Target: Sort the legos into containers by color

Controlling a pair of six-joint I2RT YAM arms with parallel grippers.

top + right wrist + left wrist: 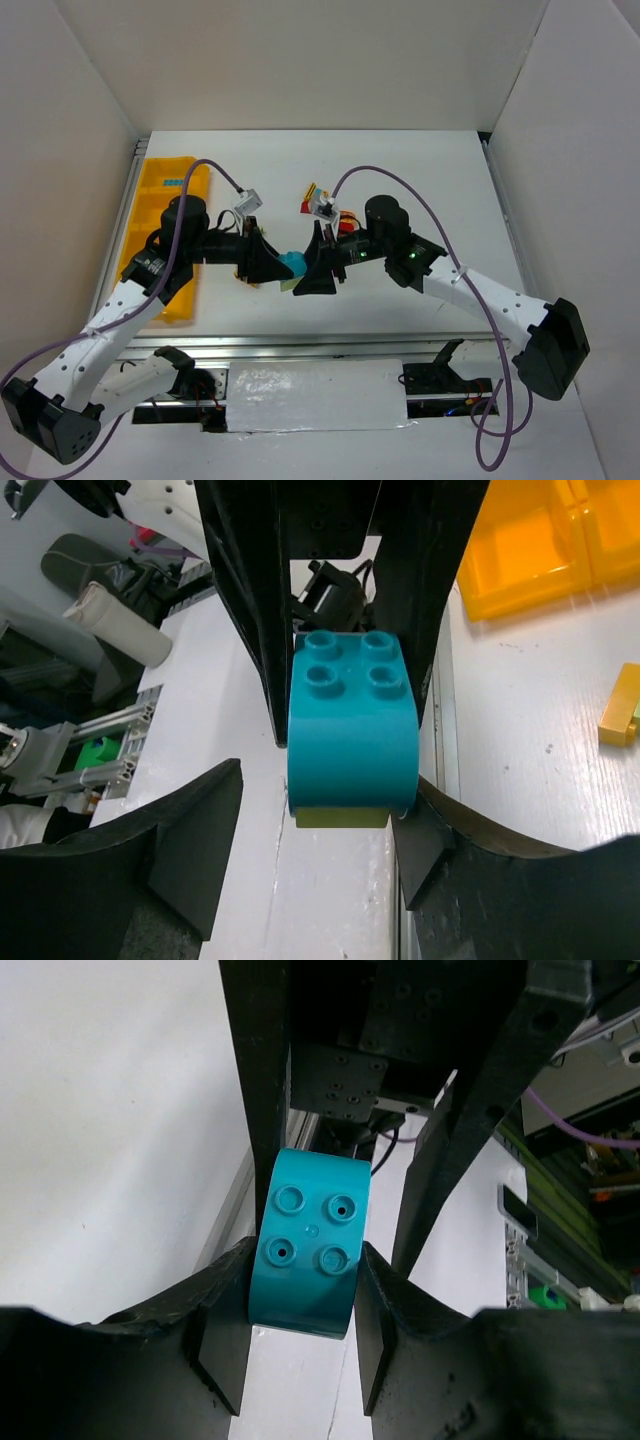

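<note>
Left gripper (303,1305) is clamping the teal brick (308,1250); right gripper (326,805) jaws are standing parted around it, one finger clear.

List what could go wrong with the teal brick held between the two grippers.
1. Only the left gripper clamps the teal brick; the right gripper stands open, so the brick may twist or drop.
2. A pale green piece is stuck to it; both colours could end in one compartment of the tray.
3. The crowded fingers may collide on parting.
</note>
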